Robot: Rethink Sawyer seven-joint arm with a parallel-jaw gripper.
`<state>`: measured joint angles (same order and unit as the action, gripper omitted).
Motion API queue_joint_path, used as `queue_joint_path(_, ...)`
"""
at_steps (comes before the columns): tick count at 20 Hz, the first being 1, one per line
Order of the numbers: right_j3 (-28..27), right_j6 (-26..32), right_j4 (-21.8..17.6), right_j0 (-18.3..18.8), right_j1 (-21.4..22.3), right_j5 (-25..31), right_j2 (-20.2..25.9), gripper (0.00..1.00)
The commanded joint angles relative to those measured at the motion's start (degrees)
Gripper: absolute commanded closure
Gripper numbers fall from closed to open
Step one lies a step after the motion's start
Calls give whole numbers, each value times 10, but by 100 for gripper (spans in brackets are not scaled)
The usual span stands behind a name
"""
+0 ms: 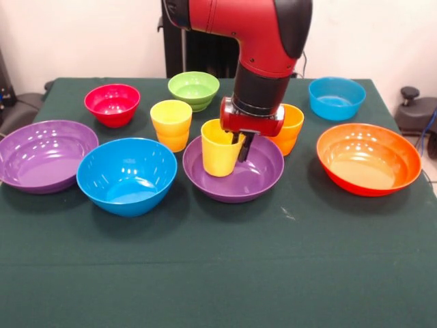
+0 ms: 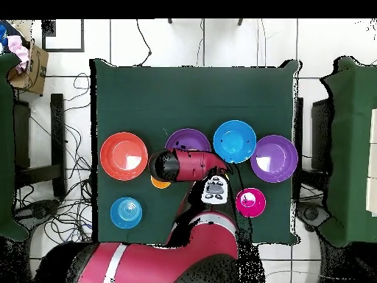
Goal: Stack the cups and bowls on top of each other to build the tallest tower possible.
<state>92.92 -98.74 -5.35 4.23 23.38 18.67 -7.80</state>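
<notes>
My gripper (image 1: 240, 149) is shut on the right rim of a yellow cup (image 1: 218, 150). It holds the cup upright, slightly tilted, inside the middle purple bowl (image 1: 235, 181); I cannot tell whether the cup touches the bowl's floor. A second yellow cup (image 1: 171, 123) stands to the left. An orange cup (image 1: 292, 128) stands behind the gripper. In the overhead view the arm (image 2: 188, 166) hides the gripper and the held cup. There the purple bowl (image 2: 187, 138) and an edge of the orange cup (image 2: 160, 183) show.
Large bowls stand in a row: purple (image 1: 44, 154), blue (image 1: 127, 175), purple, orange (image 1: 368, 158). Small bowls stand behind them: red (image 1: 112, 104), light green (image 1: 194, 89), blue (image 1: 336, 98). The green cloth's front half (image 1: 218, 273) holds nothing.
</notes>
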Motion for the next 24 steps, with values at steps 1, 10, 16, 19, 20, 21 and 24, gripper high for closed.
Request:
queue_joint_path(1, -35, -55, -1, 9, -77, 2, 55, 100)
queue_joint_path(10, -44, -47, -2, 7, -81, 26, 51, 0)
queue_joint_path(16, -43, -49, -5, 15, -80, 0, 55, 0)
queue_joint_path(19, -28, -55, -8, 13, -72, -12, 53, 0)
queue_joint_path(20, -27, -56, -8, 13, -71, -12, 53, 0)
queue_joint_path(21, -25, -56, -8, 14, -70, -12, 54, 0)
queue_joint_path(24, -19, -56, -7, 15, -67, -10, 54, 0)
